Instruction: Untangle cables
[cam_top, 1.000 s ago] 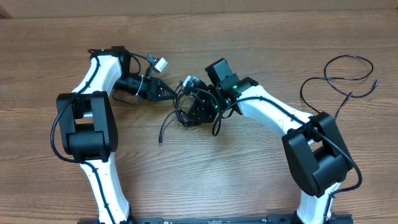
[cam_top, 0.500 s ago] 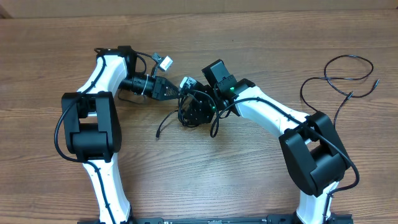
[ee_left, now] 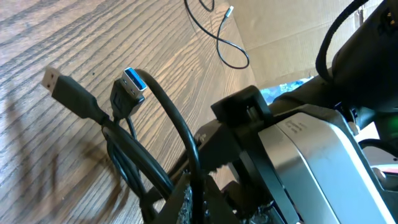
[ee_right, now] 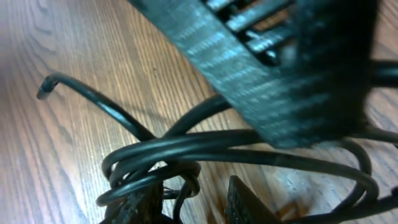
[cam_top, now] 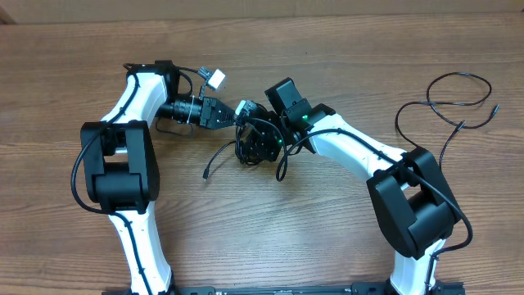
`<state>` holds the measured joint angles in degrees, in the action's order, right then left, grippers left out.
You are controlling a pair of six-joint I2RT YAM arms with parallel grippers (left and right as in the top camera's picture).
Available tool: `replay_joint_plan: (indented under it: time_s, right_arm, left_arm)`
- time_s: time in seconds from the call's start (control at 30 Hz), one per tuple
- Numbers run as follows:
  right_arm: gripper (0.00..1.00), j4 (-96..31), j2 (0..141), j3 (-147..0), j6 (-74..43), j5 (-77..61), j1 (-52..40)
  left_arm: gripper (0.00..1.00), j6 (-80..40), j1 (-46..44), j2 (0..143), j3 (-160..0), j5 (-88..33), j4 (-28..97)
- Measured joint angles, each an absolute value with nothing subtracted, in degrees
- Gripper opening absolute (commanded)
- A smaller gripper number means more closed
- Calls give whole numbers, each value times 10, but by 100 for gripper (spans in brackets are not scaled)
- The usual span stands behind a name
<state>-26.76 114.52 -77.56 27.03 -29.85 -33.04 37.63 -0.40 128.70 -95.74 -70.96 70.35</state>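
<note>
The cables form a black tangle mid-table, between my two grippers. My left gripper reaches in from the left and is shut on one thin strand of it. In the left wrist view, a bundle of cords runs off to a dark USB plug and a blue-tipped plug. My right gripper is pressed into the tangle from the right. Its fingers stand apart, with a cable loop partly between them. One loose tail trails left on the wood.
A separate thin black cable lies in an open loop at the far right of the wooden table, and it also shows far off in the left wrist view. The left gripper's black body hangs close above the right fingers.
The left gripper has pushed right, closer to the tangle, and the loose tail has shifted left. The right arm has edged left and its jaws have narrowed.
</note>
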Motion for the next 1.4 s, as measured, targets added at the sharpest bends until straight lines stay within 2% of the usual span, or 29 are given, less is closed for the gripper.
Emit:
replay_joint_plan:
  time_s: [0.27,0.3,0.33,0.63,0.83,1.03,1.37,1.4]
  right_arm:
    - [26,-229,1176,-775,266,-344,-330]
    - [18,-221,1181,-775,262,-346,-330]
    - [4,-214,1184,-775,255,-347,-330]
    - [4,-212,1187,-775,219,-354,-329]
    - [4,-271,1185,-774,182,-358,-300]
    - [4,-270,1158,-774,135,-370,-252]
    - [4,-255,1149,-774,101,-420,-234]
    - [4,-258,1149,-774,100,-421,-234]
  left_arm:
    - [4,368,-4,1287,-957,-716,703]
    - [5,366,-4,1287,-957,-717,703]
    - [5,364,-4,1287,-957,-716,703]
    - [4,348,-4,1288,-957,-667,696]
    - [4,255,-4,1288,-959,-519,654]
    - [4,157,-8,1288,-959,-381,612]
    - [5,121,-11,1288,-915,-339,564]
    - [9,121,-11,1288,-910,-341,560]
